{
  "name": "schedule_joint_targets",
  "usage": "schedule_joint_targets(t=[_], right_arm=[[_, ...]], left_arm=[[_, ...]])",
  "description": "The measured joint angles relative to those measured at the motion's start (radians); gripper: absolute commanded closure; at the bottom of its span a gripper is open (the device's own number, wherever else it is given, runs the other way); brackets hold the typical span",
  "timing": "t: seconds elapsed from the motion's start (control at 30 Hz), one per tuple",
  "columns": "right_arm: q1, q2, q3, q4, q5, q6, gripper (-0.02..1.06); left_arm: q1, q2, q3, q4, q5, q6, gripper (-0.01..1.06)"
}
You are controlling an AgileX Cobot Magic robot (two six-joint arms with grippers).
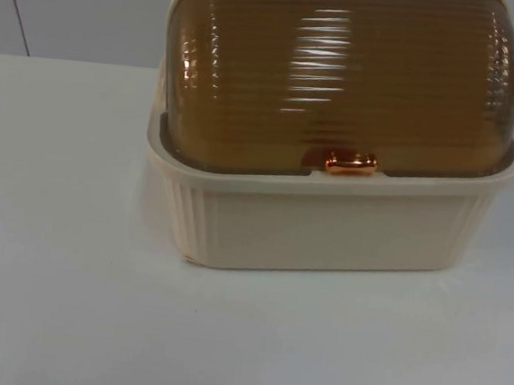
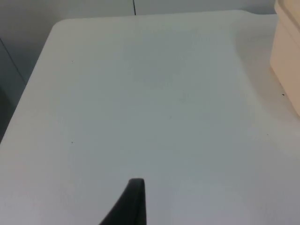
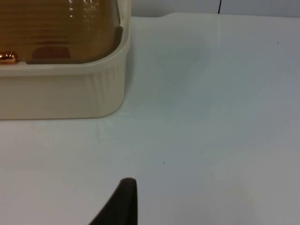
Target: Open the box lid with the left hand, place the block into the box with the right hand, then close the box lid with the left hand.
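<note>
Top view: a cream box (image 1: 326,221) with ribbed walls stands on the white table (image 1: 67,302), its front wall facing the camera. An amber see-through ribbed lid (image 1: 339,74) domes over it and sits down inside the rim, so the box is shut. A shiny copper-coloured handle (image 1: 350,163) sits at the middle of the lid's front edge, just above the cream rim. Behind the table runs the grey wall (image 1: 75,5).

Left wrist view: one black fingertip (image 2: 129,204) of the left gripper hangs over bare table. A cream corner of the box (image 2: 287,56) lies ahead of the fingertip and off to one side, well apart from it. The table's far edge with a rounded corner lies straight ahead, and the grey wall stands beyond it. Whether this gripper is released or clenched cannot be told, as a single fingertip is all that shows.

Right wrist view: one black fingertip (image 3: 119,204) of the right gripper hangs over the table. The box's rounded corner (image 3: 108,89) stands ahead of it and to the side, apart from it, with the amber lid (image 3: 61,28) and a glimpse of the copper handle (image 3: 7,57) above the rim. This gripper's state cannot be told either.
</note>
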Motion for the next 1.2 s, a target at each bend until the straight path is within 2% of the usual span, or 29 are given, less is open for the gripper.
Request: schedule_joint_targets(t=[1.2], right_arm=[[0.0,0.0,0.0,-0.002,0.0,0.004,-0.01]], left_arm=[[0.0,0.0,0.0,0.0,0.0,0.0,0.0]])
